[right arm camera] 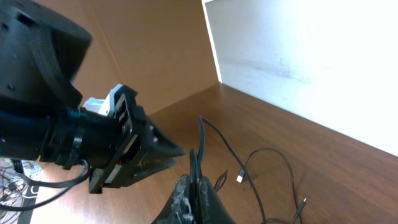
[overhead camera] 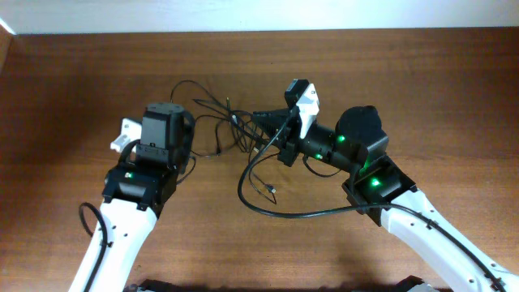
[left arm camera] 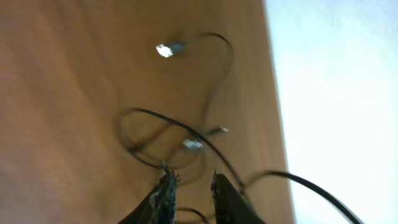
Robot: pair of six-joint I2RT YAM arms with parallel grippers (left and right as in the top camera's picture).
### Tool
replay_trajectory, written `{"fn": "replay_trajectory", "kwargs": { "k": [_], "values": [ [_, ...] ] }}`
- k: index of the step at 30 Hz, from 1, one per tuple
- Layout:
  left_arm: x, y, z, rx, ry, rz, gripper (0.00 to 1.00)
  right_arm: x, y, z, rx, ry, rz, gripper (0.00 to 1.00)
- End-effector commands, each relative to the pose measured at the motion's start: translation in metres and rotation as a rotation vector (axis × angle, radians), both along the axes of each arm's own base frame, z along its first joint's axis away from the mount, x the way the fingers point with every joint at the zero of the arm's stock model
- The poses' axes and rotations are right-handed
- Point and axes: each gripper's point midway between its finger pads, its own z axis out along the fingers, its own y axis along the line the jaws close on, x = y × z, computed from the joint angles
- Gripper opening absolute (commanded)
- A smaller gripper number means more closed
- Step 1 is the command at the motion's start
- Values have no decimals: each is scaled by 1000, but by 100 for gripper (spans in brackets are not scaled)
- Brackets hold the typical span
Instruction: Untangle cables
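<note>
The cables (overhead camera: 217,122) are thin black cords lying tangled on the brown table between my two arms. My left gripper (overhead camera: 191,135) is at the tangle's left side. The left wrist view shows the left gripper (left arm camera: 191,178) with a gap between its fingers and a strand crossing low in that gap, not pinched. Ahead of it lie cable loops (left arm camera: 186,127) and a silver plug (left arm camera: 165,49). My right gripper (overhead camera: 264,130) reaches in from the right. In its wrist view the right gripper (right arm camera: 194,177) is shut on upright black cable strands (right arm camera: 200,134).
A loose plug end (overhead camera: 271,191) lies in front of the tangle, inside a thicker black loop (overhead camera: 247,193) that runs to the right arm. The white wall (overhead camera: 259,15) borders the table's far edge. The left arm's gripper body (right arm camera: 118,140) is close beside my right fingers.
</note>
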Motion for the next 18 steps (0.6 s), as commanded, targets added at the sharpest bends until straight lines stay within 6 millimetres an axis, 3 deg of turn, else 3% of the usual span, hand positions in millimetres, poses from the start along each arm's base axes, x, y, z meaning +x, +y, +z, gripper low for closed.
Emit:
{"fn": "replay_trajectory", "kwargs": {
  "k": [1,4,8,12,14,16,18],
  "values": [
    [9,-28,7,-105,-39,-117,25,-1,-5,11,15,-9,-12,4],
    [18,-30,18,-170,-86,-146,27,2,-10,0,-9,33,-28,4],
    [24,-19,26,-253,-116,-155,45,11,-23,-10,-31,73,-63,4],
    [27,-12,32,-302,-136,-163,52,12,-24,-10,-29,71,-65,4],
    [30,-18,39,-324,-165,-197,64,9,-22,-9,-27,71,-42,4],
    [37,-32,61,-368,-251,-281,87,7,-21,-10,-27,74,-32,4],
    [39,-43,74,-393,-299,-350,98,4,-19,-9,-25,75,-11,4]
  ]
}}
